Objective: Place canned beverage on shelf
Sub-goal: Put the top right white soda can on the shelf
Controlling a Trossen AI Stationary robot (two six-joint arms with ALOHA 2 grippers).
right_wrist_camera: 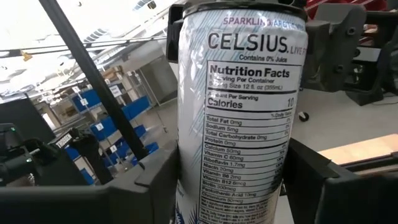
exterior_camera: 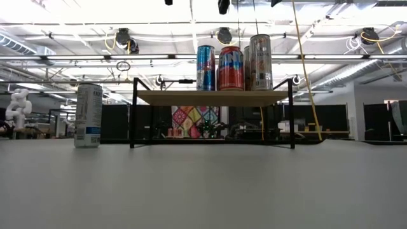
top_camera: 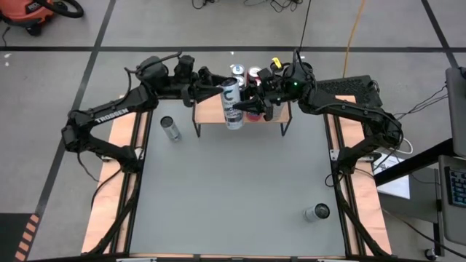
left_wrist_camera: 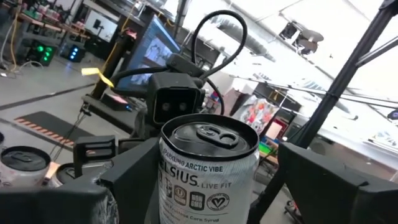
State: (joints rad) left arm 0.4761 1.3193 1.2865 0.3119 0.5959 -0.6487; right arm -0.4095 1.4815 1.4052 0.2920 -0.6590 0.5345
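A white Celsius can (top_camera: 231,103) is upright in the air by the shelf (top_camera: 207,113), between my two grippers. My left gripper (top_camera: 218,93) comes from the table's left and is open around the can's upper part (left_wrist_camera: 208,162). My right gripper (top_camera: 251,109) comes from the right and is shut on the can lower down (right_wrist_camera: 239,124). The shelf (exterior_camera: 210,97) is a light wooden top on thin black legs at the table's far middle. At least four cans (exterior_camera: 231,67) stand on its middle and right. The held can is above the low view's frame. My left gripper has the can's wall just under the top rim (left_wrist_camera: 163,168) between its two open fingers, coming level from the table's left. The can stands upright and clear of the table and the shelf. My right gripper pinches the can's body (right_wrist_camera: 186,168) between its two fingers, below my left gripper's fingers (right_wrist_camera: 314,37), coming about level from the table's right. The can stands upright between the fingers, label toward the wrist camera.
A silver can (top_camera: 170,129) stands on the table left of the shelf and also shows in the low view (exterior_camera: 88,116). Another can (top_camera: 317,212) is at the near right. Pale wooden side boards with black rails (top_camera: 116,189) run along both table edges.
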